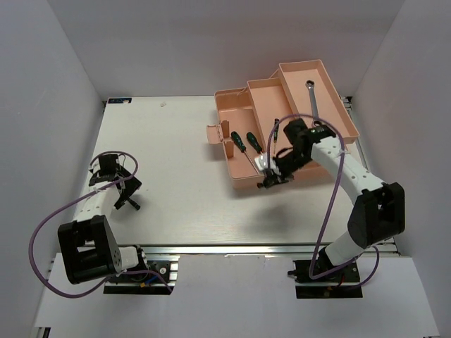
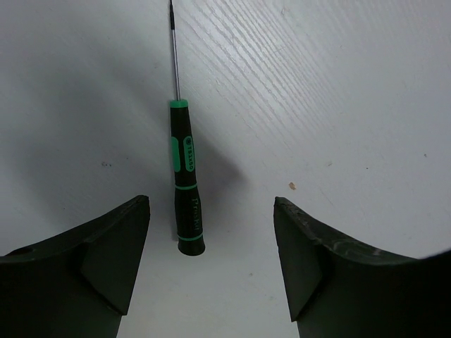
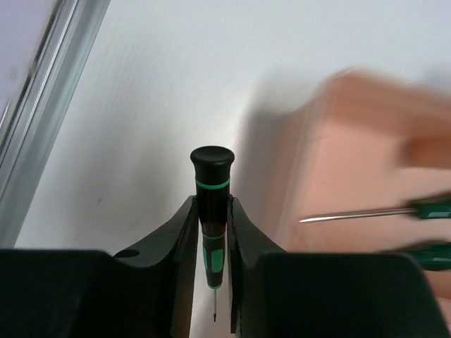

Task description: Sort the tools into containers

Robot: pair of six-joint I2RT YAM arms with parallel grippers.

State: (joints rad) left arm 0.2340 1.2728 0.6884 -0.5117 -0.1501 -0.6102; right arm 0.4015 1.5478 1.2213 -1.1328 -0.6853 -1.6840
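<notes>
Right fingers (image 3: pixel 211 232) pinch a screwdriver (image 3: pixel 212 204)

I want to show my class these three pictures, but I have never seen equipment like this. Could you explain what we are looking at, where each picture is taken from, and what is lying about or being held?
These are two robot arms bolted to the near edge of a white table. The wide picture looks down from above and behind them. The other two come from small cameras on each arm's wrist, so you see each claw's own fingers.

The left claw is wide open, with a green-and-black screwdriver lying on the table between its fingers, not gripped.

The right claw is shut on another screwdriver, hanging beside the pink toolbox.

Inside the toolbox lie more screwdrivers, and a silver wrench rests in the rear tray.
</notes>
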